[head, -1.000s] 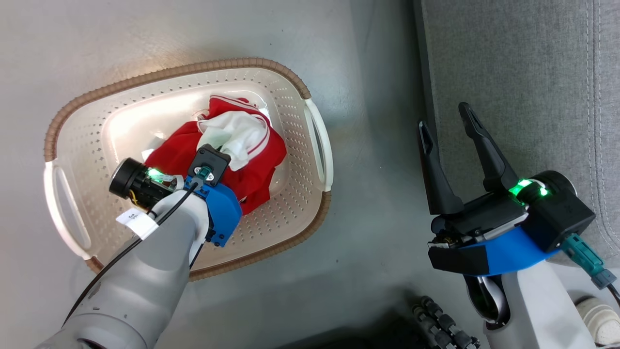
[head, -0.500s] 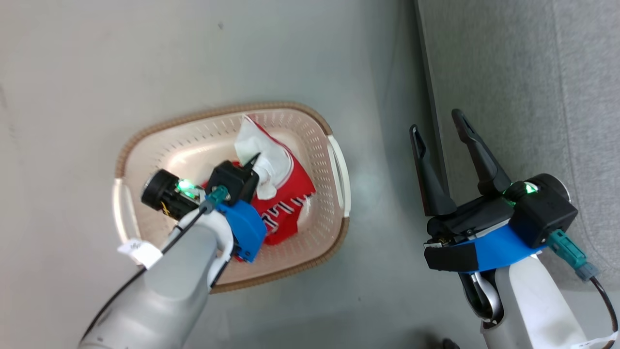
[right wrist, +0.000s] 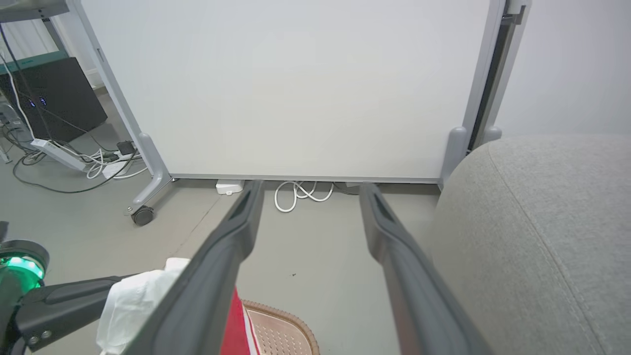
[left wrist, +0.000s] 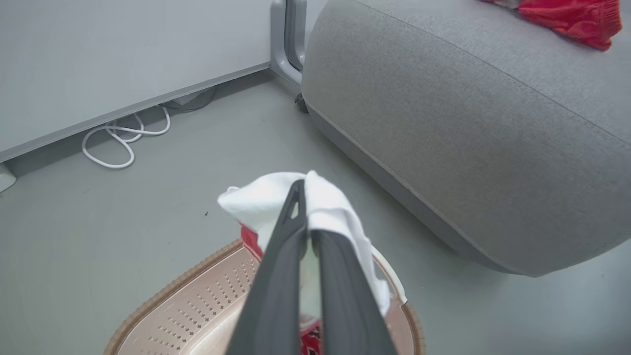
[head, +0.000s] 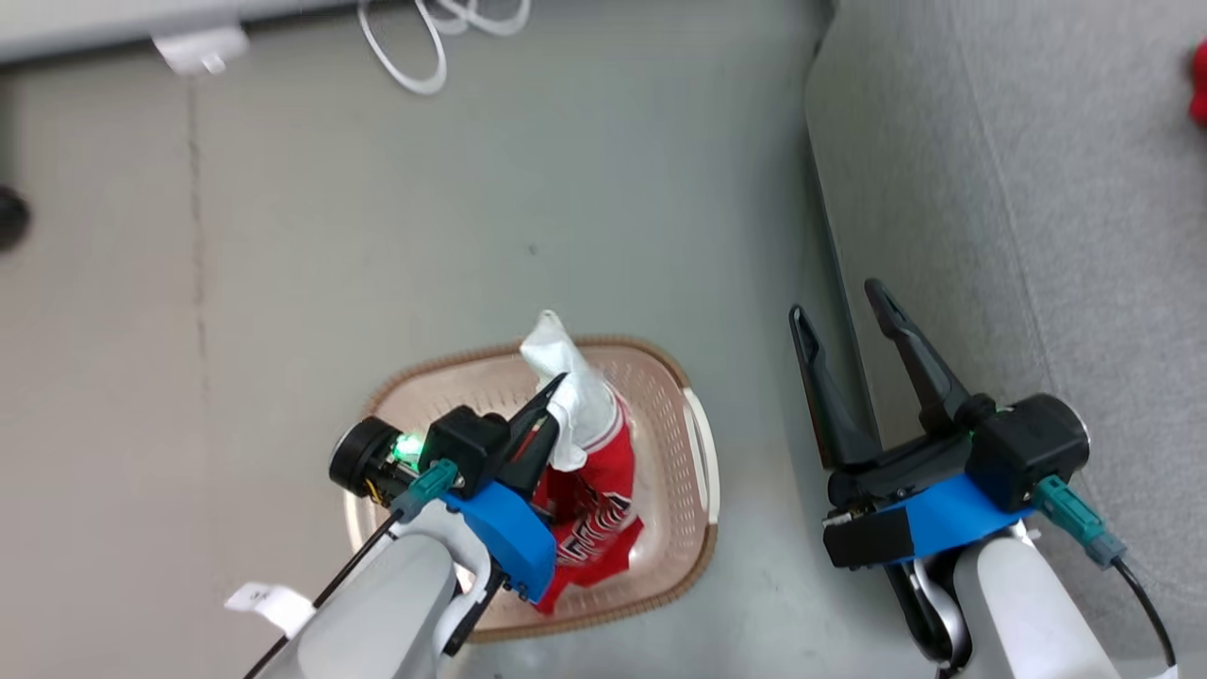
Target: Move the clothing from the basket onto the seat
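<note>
Left arm: the pale forearm reaches in from the near left, with the left gripper [head: 552,396] poised above the laundry basket [head: 660,415], fingers slanting far and right.
Left claw: clenched on the white folds of the red jersey [head: 594,509] — its fingers almost meet around the cloth.
Jersey: held by its white part, its red lettered body hangs down into the basket, which stands on the floor just left of the grey sofa [head: 990,236].
Right arm: the right gripper [head: 836,304] hangs at the near right over the sofa's edge, fingers spread wide with nothing between them.
Left wrist view: a second red garment [left wrist: 577,15] lies far back on the sofa.
Right wrist view: a white partition panel [right wrist: 296,88] stands on castors beyond a coiled white cable [right wrist: 300,192].
</note>
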